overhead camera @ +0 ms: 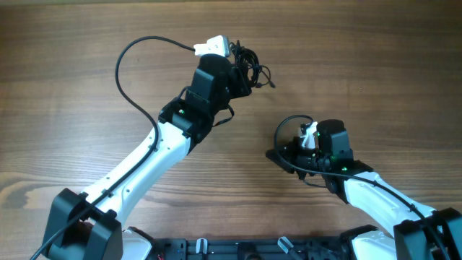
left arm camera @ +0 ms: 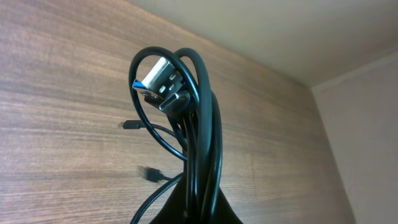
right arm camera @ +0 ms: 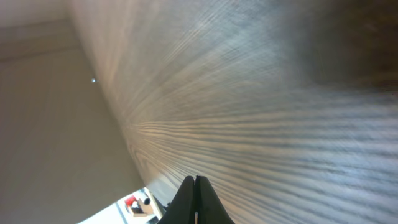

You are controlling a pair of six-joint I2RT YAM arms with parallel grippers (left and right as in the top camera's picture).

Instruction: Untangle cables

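Gripped the cables (left arm camera: 202, 143) with the left gripper (overhead camera: 241, 74), fingers narrow and tight around the bunch. Straight up from the fingertips, several black strands together, with a silver plug (left arm camera: 158, 78), blue inside, at the top under a loop. Just left of the bunch, two small dark plug ends (left arm camera: 148, 174) on thin strands. Held the right gripper (right arm camera: 195, 186) with fingertips pressed together on nothing, over the wooden table (right arm camera: 280, 124), well apart from the cables.
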